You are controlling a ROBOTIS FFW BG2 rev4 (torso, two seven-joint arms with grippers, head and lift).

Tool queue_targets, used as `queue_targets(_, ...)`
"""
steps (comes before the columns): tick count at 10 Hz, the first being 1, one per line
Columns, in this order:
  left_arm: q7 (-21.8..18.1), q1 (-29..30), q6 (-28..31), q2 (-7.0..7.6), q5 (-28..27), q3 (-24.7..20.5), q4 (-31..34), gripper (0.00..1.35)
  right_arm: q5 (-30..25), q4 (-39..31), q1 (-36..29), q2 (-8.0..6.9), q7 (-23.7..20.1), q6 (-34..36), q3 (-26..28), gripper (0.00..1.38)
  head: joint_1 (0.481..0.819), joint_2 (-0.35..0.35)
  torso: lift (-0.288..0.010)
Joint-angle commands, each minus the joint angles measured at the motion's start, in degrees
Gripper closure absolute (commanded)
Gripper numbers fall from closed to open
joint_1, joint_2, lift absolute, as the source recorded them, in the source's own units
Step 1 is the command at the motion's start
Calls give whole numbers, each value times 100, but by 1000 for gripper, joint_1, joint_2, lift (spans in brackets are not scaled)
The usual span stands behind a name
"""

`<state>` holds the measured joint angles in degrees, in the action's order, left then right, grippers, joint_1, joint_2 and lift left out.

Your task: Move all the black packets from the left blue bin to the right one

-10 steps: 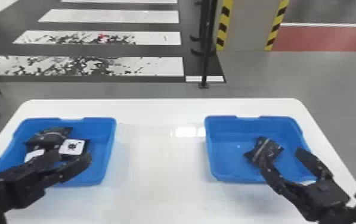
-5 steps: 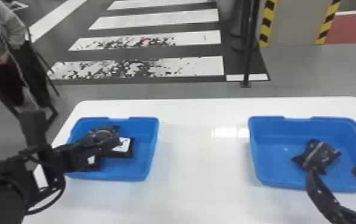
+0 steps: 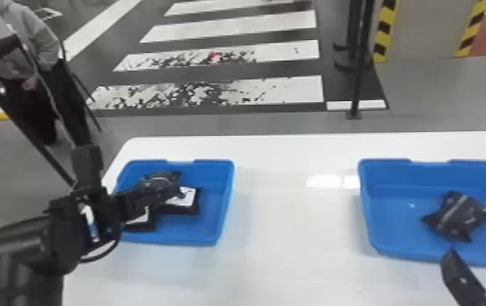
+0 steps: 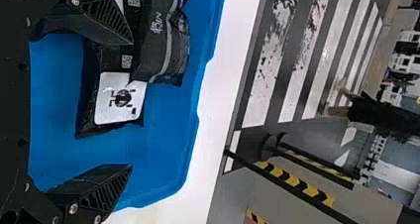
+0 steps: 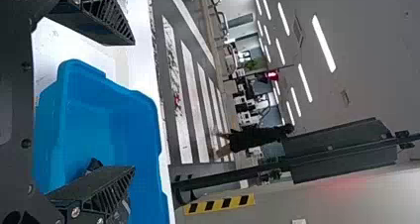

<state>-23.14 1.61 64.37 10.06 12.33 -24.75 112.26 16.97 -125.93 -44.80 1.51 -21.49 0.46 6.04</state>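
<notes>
Reaching over the left bin at the lower left of the frame, the left end effector has its fingers spread wide with nothing between the pads. It is the nearer arm to the remaining packets; the right end effector, also wide open and empty, sits by the right bin at the lower right of the frame. The labelled packet lies below and ahead of the left fingers, nearer the left-hand one, which covers part of it. Its long axis seems to run from finger to finger, so the grasp probably calls for a slight shift left or a turn of the wrist. Overlapping it is the striped packet, puffed and creased, glossy black film with a grey band; that one could slide or get pinched along. The labelled one looks flatter, squarish, its white patch smooth against dark plastic. A third packet, crumpled and pillow-like, rests inside the right bin. Both bins are smooth blue plastic with rounded rims, on a glossy white counter.
</notes>
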Motion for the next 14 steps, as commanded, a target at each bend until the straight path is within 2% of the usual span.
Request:
queue_targets(1,47,-359,214,39,-193,133,-405,157,74,42,9,16,-4,80,-10,137,695,231,-138)
queue_targets(3,100,-780,270,75,-262,235,-1038,157,142,70,9,33,-4,108,-44,148,695,233,-138)
queue_targets(5,179,-1090,692,145,-387,453,-1390,157,256,98,23,60,-4,192,-90,148,695,230,-138)
queue_targets(7,196,-1427,931,171,-376,613,-2023,193,348,154,23,68,-4,235,-101,160,695,226,-138)
queue_targets(8,205,-1582,987,189,-399,681,-2304,298,393,197,37,77,-4,263,-124,162,695,224,-138)
queue_targets(10,372,-1737,973,180,-399,647,-2557,668,496,253,51,112,-4,277,-181,170,695,214,-138)
queue_targets(11,469,-1849,917,180,-410,635,-2740,780,508,267,51,112,-4,277,-181,174,695,221,-138)
queue_targets(12,486,-1962,776,189,-570,647,-2895,826,531,267,51,121,-4,305,-181,179,695,224,-138)
queue_targets(14,513,-1934,650,180,-810,727,-2923,1173,565,281,51,130,-22,305,-193,186,695,236,-138)
